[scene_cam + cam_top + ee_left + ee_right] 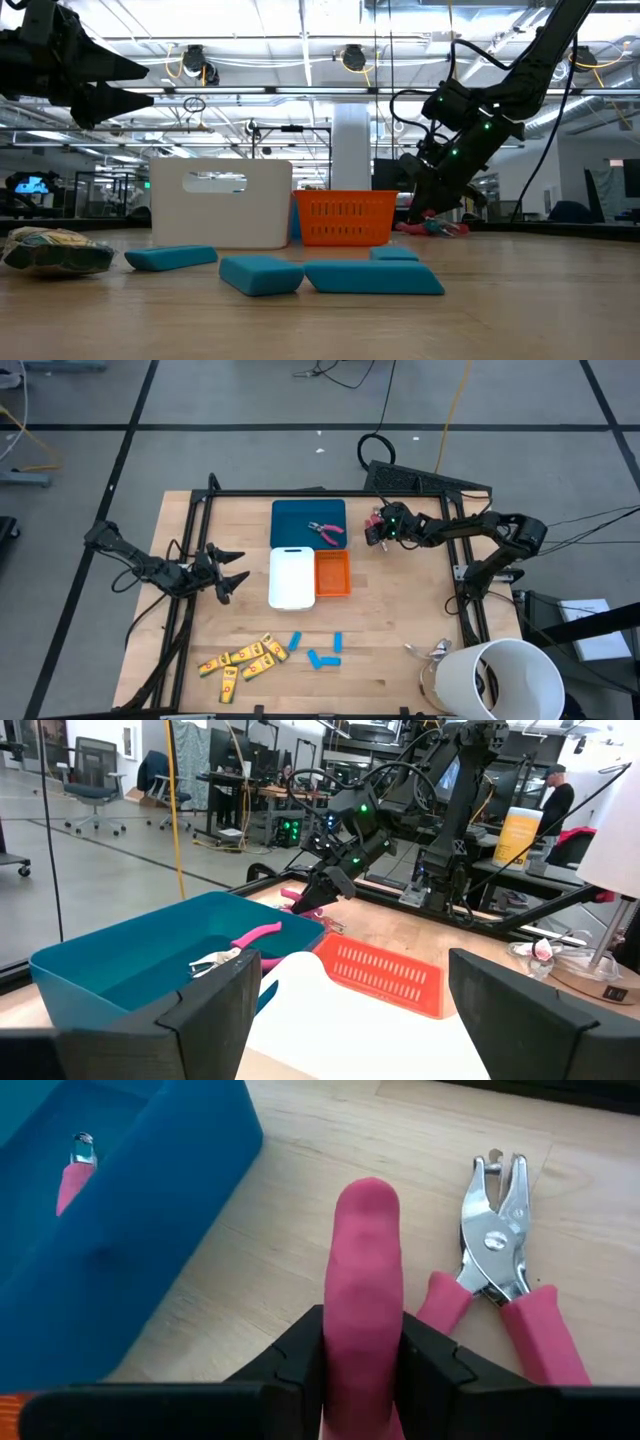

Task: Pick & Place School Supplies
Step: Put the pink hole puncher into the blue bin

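Observation:
My right gripper (378,528) is right of the table's middle, just right of the teal tray (300,512), shut on a pink handle (365,1250). A pink-handled tool with a metal head (497,1230) lies on the wood next to it. Whether the held handle belongs to that tool I cannot tell. Another pink-handled tool (326,532) lies in the teal tray. Several yellow pieces (245,657) and four blue pieces (320,650) lie near the front edge. My left gripper (230,570) waits open at the table's left. My right gripper pinches the pink handle (362,1315) between its two fingers, one finger (300,1345) on each side. The fingers slant down from the table's right side and lie along the handle. The handle's rounded free end (368,1195) sticks out past the fingertips above the wood.
A white tray (291,577) and an orange basket (332,573) stand side by side in front of the teal tray. A lamp with a big white shade (505,680) stands at the front right corner. Bare wood lies between the trays and the small pieces.

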